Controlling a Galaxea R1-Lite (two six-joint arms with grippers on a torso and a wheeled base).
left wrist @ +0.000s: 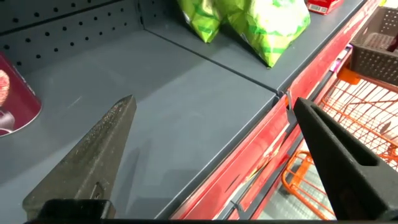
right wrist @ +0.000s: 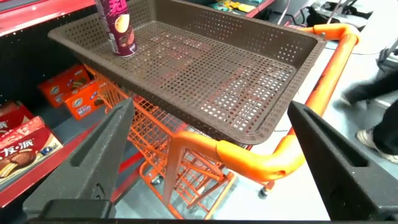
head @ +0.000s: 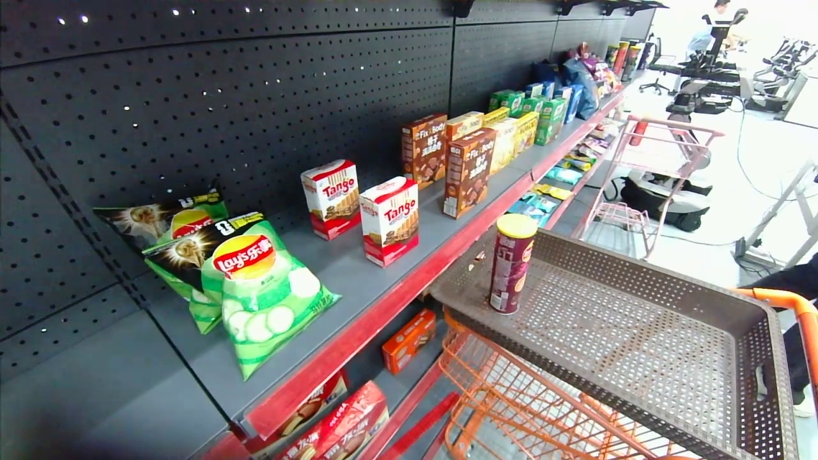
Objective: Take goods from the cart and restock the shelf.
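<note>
**Right gripper wide open and empty short of the cart's tray, with one chip can to fetch.**

The right gripper hovers short of the tray's near rim with its jaws spread wide, holding nothing. The chip can stands upright well ahead of it, in the tray's far corner next to the red edge of the shelf. The left gripper is just as wide open and empty. It hangs over bare grey shelf, with a maroon can off to one side and green chip bags beyond it. For a clean pick, the right gripper should probably cross above the tray wall, drop to the can's mid-height, straddle it squarely and close gently. The can is tall and narrow, so a glancing touch could topple it.
</note>
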